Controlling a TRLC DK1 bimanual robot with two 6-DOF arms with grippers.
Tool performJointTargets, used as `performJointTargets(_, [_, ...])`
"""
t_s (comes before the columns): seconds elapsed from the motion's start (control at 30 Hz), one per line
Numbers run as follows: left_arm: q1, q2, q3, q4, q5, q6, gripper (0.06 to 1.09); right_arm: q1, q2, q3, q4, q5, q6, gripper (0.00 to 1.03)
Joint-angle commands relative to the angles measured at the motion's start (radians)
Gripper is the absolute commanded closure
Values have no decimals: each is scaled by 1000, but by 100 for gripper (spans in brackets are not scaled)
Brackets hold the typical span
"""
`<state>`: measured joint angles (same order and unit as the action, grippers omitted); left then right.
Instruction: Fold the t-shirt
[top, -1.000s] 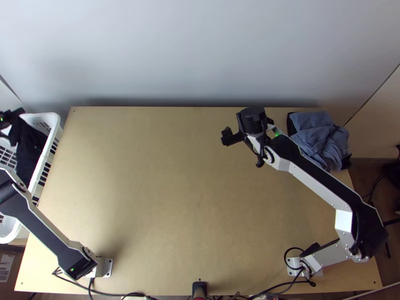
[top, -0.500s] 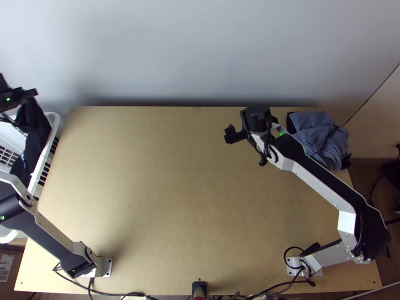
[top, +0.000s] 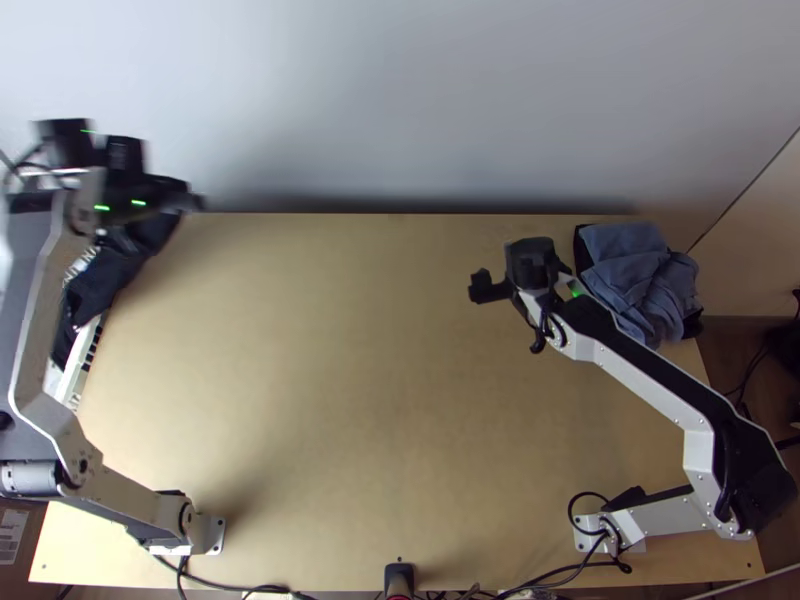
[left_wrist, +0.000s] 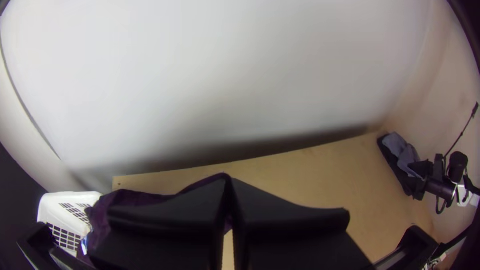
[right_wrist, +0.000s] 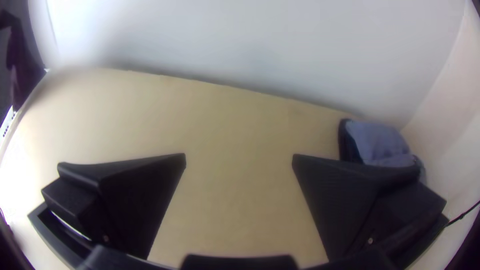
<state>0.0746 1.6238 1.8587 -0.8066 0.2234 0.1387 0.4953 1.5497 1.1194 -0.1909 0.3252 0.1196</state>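
Dark cloth hangs bunched over the white basket, upper left in the top view, pinched by the left gripper. Right gripper, upper right of centre: fingers spread. Lower left, a label, its print too small to read.

pale wall behind | light wooden table | brown floor at right

Your basket stood just left of the bench.
The t-shirt hung over the basket, by the bench's far left corner; the cloth pile lay on your bench's far right corner, and behind it all rose the wall.
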Motion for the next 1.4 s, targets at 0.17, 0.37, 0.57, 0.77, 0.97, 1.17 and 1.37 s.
performJointTargets(0.17, [-521, 59, -33, 49, -177, -96, 104, -139, -94, -296, 163, 0, 109, 4])
performJointTargets(0.37, [-756, 183, 100, 35, -239, -133, 105, -259, -102, -371, 251, -2, 120, 4])
performJointTargets(0.57, [-911, 318, 301, -9, -243, -156, 105, -371, -69, -368, 298, -2, 132, 4])
performJointTargets(0.77, [-983, 446, 439, 46, -262, -162, 105, -448, -66, -375, 301, -3, 130, 4])
performJointTargets(0.97, [-1073, 469, 441, 127, -246, -168, 105, -468, -57, -423, 312, -2, 130, 4])
performJointTargets(1.17, [-1133, 466, 441, 175, -183, -166, 105, -497, -33, -425, 378, -2, 132, 4])
performJointTargets(1.37, [-1138, 499, 441, 181, -128, -168, 104, -521, 4, -418, 396, -2, 140, 4])
